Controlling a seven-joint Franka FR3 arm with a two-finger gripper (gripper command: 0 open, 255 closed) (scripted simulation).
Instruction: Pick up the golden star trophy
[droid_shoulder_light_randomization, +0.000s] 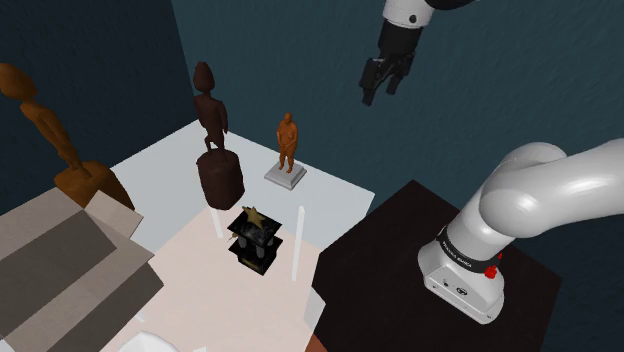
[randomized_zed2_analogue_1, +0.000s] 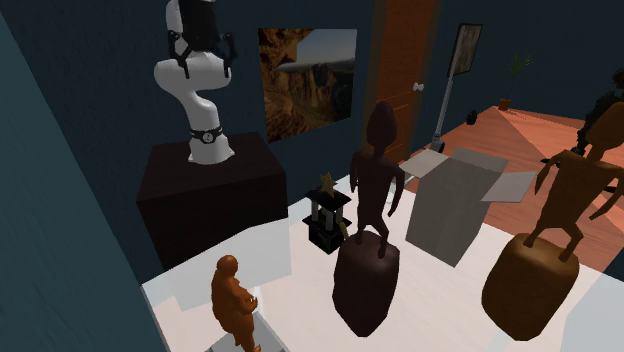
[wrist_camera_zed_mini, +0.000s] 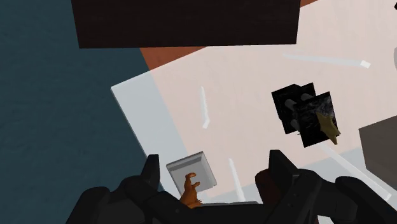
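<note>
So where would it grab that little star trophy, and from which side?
The star trophy stands upright on a wider stepped base with nothing over its top, so coming straight down from above looks best. The fingers would probably close on the flat sides of the black block just under the gold star. The star itself is thin and pointed, which gives a poor hold. The gripper hangs open high above.

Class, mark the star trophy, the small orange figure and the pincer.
star trophy (droid_shoulder_light_randomization: 254, 238): shoulder view, on its black base.
small orange figure (droid_shoulder_light_randomization: 287, 143): shoulder view, on its torso.
pincer (droid_shoulder_light_randomization: 381, 93): shoulder view, midway between its fingertips.
</note>
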